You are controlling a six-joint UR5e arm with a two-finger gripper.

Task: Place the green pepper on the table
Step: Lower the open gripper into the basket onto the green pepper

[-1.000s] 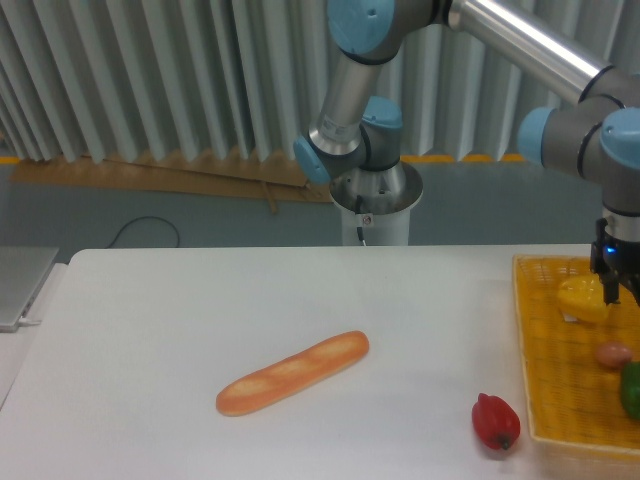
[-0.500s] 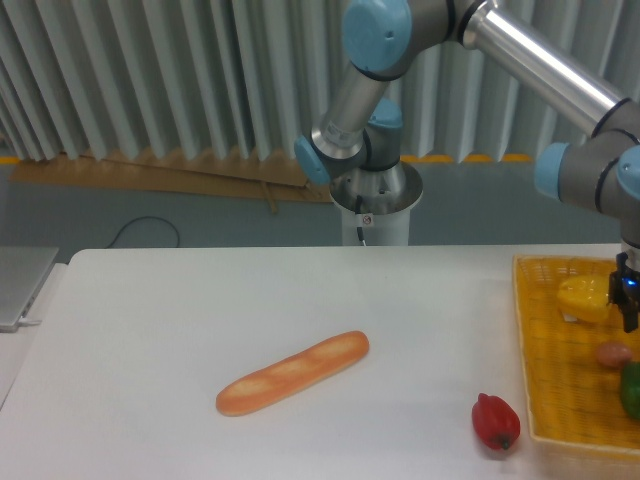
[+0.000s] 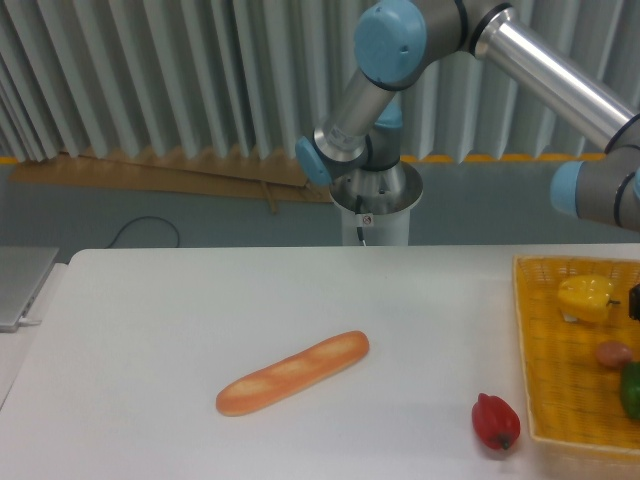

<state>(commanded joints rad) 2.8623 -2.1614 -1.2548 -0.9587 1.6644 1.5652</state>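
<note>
1. Nearest you: the red pepper (image 3: 496,422) lies on the table (image 3: 150,340), just outside the yellow basket (image 3: 545,400). The green pepper (image 3: 631,390) sits inside that basket at its near right, cut by the frame edge — not yet on the table.
2. Its axis: only a sliver shows, so you cannot tell which way its stem points or how its long axis runs.
3. Mid-table: the baguette (image 3: 292,373) lies diagonally, well apart from the basket.
4. Further back in the basket: a small brownish item (image 3: 613,353), then the yellow pepper (image 3: 586,296).
5. Change: a second ago the gripper (image 3: 635,303) hung over the yellow pepper; it has slid right and is now almost out of frame — only a dark edge shows. Whether the fingers are wide or closed, you cannot tell.
6. Judgement: this looks like repositioning toward the green pepper; the grasp is yet to come.
7. Farthest: the arm's base (image 3: 375,195) behind the table.
</note>
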